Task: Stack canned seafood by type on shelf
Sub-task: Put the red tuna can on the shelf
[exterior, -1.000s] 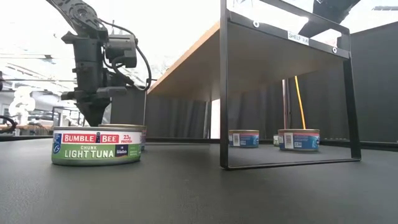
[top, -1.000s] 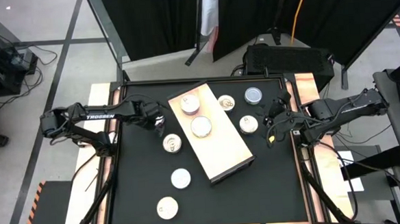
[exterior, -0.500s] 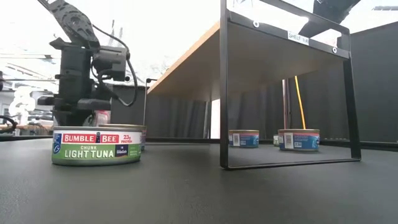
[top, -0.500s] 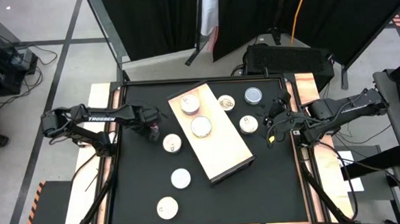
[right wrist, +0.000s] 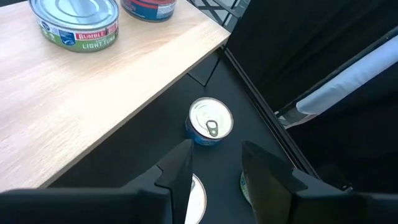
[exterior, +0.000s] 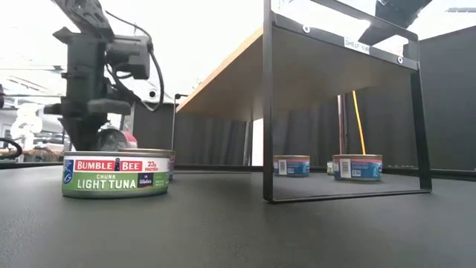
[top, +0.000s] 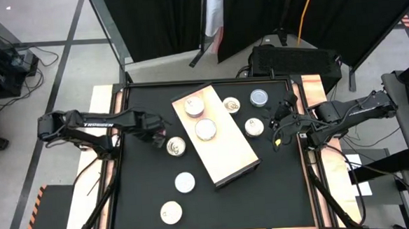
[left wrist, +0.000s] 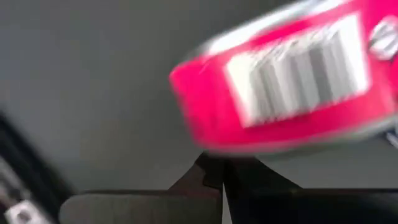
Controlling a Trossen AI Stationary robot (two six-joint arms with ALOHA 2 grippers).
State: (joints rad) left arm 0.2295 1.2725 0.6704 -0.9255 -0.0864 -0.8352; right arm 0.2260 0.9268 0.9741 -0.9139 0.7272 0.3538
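Note:
The shelf (top: 224, 145) is a light-wood board on a black frame, with two tins (top: 194, 106) (top: 205, 129) lying on top. More tins stand on the black table: a red-labelled tin (top: 176, 145) left of the shelf, two (top: 185, 181) (top: 171, 213) nearer, and three (top: 231, 104) (top: 259, 97) (top: 254, 127) to its right. My left gripper (top: 158, 137) is shut and low, just left of the red-labelled tin (left wrist: 280, 106). My right gripper (right wrist: 214, 168) hovers open above the right-hand tins, with a blue-labelled tin (right wrist: 210, 122) beyond its fingers. My left gripper has its shut fingertips (left wrist: 222, 173) close against the side wall (left wrist: 249, 140) of the red-labelled tin, coming from the table's left. Whether they touch it I cannot tell. The tin is tipped up on its edge.
In the low view a green-labelled light tuna tin (exterior: 115, 175) stands in the foreground, and two tins (exterior: 291, 165) (exterior: 357, 167) show beyond the shelf's black frame (exterior: 268, 112). Bare black tabletop lies near the front right corner.
My left gripper has moved a little toward the table's left and near edges and come down from above the red-labelled tin to beside it. The tin has tipped up onto its edge. My right arm has kept still.

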